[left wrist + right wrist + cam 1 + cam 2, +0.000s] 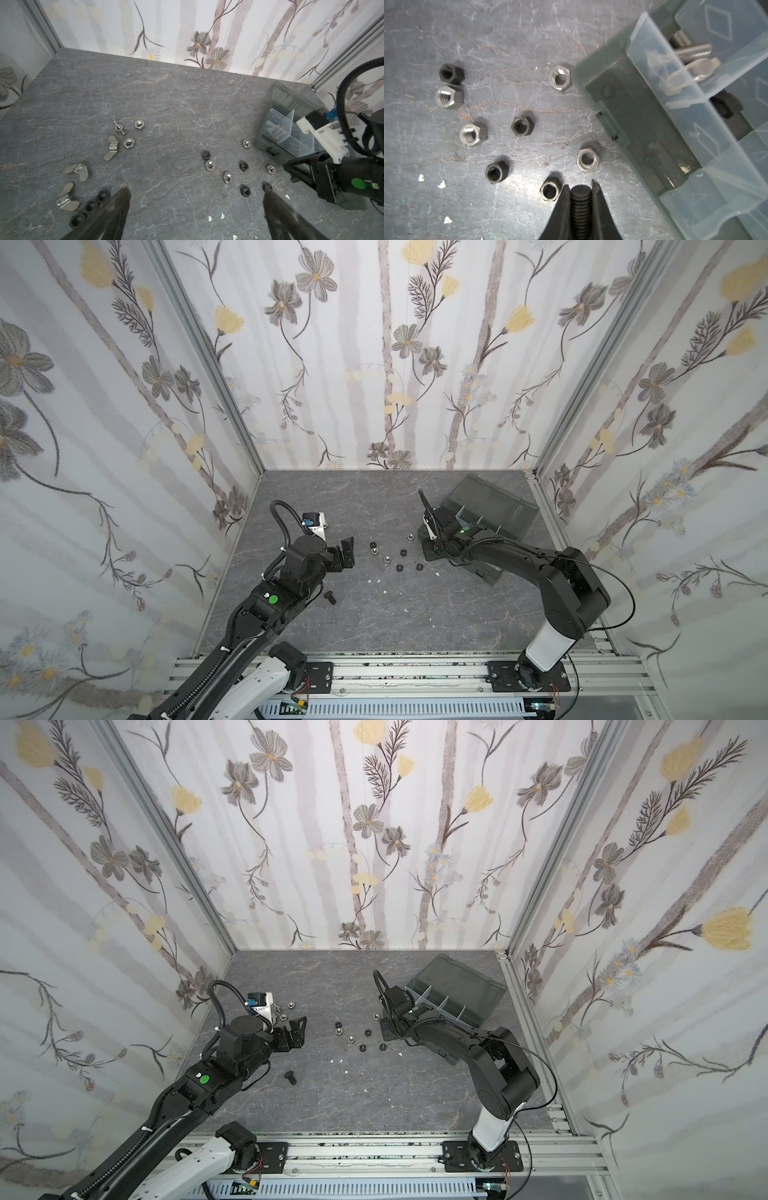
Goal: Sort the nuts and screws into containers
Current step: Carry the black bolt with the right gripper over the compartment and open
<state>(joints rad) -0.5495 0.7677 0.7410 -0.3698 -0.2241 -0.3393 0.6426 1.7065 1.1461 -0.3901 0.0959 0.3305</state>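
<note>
The right hand (580, 185) is pinched narrow on a black screw (581, 204), gripping its threaded shaft just beside the near wall of the organizer box (623, 108). The screw looks like steel: small, rigid and dense for its size. Its ridged threads should bite the pads better than a smooth head would, though a round shaft may pivot in a light pinch. The nuts (587, 160) lie flat on the tabletop (508, 31) beside the box, probably best taken across opposite flats. The left hand (196, 193) stands wide and empty, well apart from the box.
</note>
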